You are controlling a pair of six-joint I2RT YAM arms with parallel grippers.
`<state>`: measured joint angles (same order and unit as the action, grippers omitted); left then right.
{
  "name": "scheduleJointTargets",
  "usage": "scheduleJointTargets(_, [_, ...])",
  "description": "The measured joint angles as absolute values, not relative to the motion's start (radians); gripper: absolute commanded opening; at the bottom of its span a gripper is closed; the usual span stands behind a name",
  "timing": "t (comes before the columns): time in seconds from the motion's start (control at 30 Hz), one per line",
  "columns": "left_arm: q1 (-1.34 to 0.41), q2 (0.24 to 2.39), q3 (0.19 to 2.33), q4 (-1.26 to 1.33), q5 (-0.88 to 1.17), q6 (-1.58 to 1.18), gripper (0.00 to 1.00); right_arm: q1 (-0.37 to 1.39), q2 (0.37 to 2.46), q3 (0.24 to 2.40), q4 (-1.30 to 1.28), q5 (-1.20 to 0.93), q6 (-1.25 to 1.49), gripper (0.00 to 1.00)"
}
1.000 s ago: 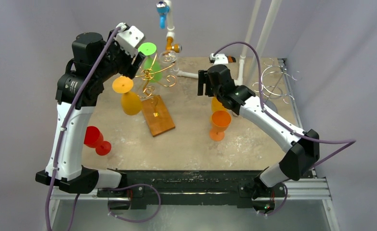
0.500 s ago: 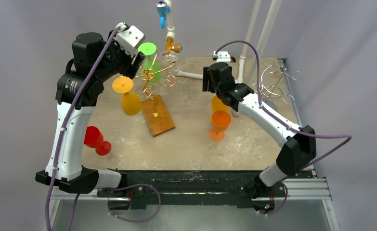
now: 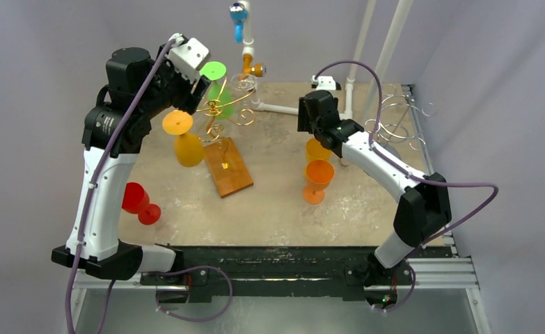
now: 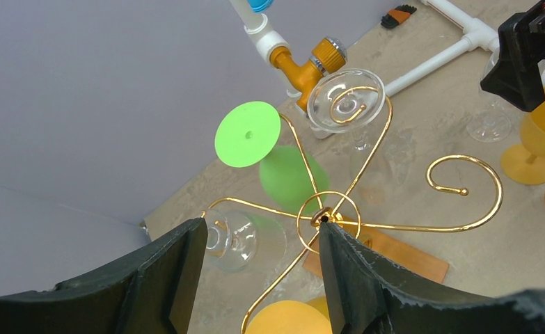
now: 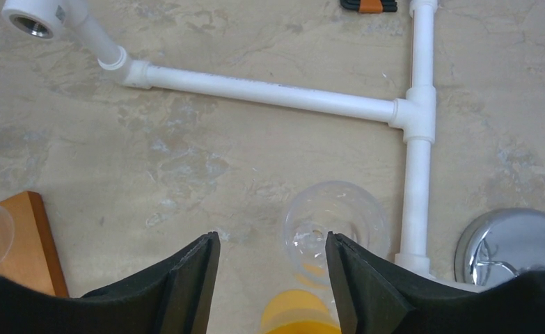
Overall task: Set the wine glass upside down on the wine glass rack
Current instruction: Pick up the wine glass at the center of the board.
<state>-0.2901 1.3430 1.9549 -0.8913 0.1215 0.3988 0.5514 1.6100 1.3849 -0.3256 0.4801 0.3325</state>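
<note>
Jaws of the right gripper [image 5: 269,240] stand apart and empty above the clear wine glass [image 5: 333,224], which is upright on the surface [image 5: 186,153] well right of the gold rack [image 4: 323,218]. The left gripper [image 4: 261,226] hangs at the rack's hub, jaws apart and holding nothing.

The glass lies off the gap's middle, on the side away from the rack. A straight descent could strike its rim and tip it against the yellow glass [image 5: 301,313] or white pipe [image 5: 415,174]. The rack already carries glasses that a careless swing might dislodge.

No writing is legible. A small label [image 3: 104,122] left of the rack is too small to read.
</note>
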Motion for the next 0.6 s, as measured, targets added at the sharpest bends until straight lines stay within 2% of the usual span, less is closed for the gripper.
scheduleJointTargets(0.27, [-0.29,1.333,1.925,-0.882,0.112,0.4,0.63,0.548,1.67,1.38,-0.31,0.459,0.348,0.53])
scheduleJointTargets(0.6, [-0.29,1.322,1.919,-0.881,0.111,0.4,0.63,0.547,1.705,1.395,-0.3,0.443,0.346,0.19])
